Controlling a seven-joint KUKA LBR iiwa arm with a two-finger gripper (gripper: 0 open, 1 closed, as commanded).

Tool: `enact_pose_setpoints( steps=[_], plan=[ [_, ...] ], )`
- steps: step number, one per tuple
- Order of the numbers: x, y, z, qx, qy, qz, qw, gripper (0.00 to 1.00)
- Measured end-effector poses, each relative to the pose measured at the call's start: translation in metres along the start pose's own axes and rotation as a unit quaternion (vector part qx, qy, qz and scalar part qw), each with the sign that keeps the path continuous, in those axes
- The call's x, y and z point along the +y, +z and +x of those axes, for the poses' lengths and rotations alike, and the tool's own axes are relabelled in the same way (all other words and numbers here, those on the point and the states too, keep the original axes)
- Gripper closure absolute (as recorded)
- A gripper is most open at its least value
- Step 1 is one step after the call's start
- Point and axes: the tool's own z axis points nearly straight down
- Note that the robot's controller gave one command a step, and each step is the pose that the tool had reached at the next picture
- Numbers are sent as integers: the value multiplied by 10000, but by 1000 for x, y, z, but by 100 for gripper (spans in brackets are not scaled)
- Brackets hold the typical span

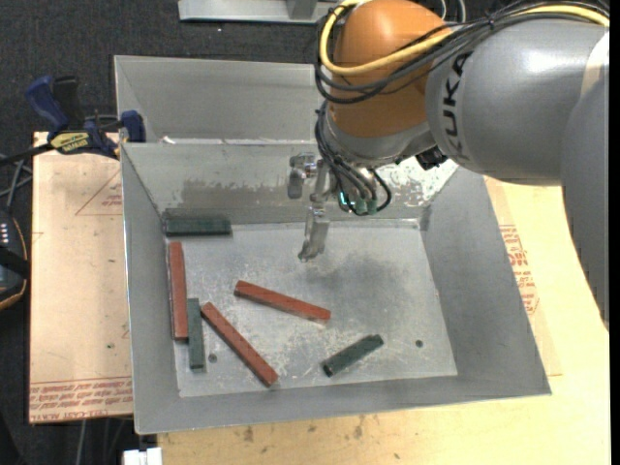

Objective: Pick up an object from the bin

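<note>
While the gripper (309, 250) hangs over the middle of the bin (438, 289) floor toward the back wall, fingers pressed together and empty, the nearest red-brown bar (281, 302) lies flat just frontward of it.

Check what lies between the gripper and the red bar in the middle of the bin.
Nothing. In the camera view, the stretch of bin floor between the gripper and the red bar is bare.

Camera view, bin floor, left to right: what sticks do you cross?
Red stick by the left wall → thin dark stick beside it → slanted red stick → middle red stick → short dark stick. Dark bar at the back wall overlaps, skipped.
</note>
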Motion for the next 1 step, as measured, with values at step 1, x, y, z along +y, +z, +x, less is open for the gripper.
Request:
enact_pose_setpoints(
  steps=[1],
  plan=[
    [-1,-5,-1,-42,11,-4,10000,0]
  ],
)
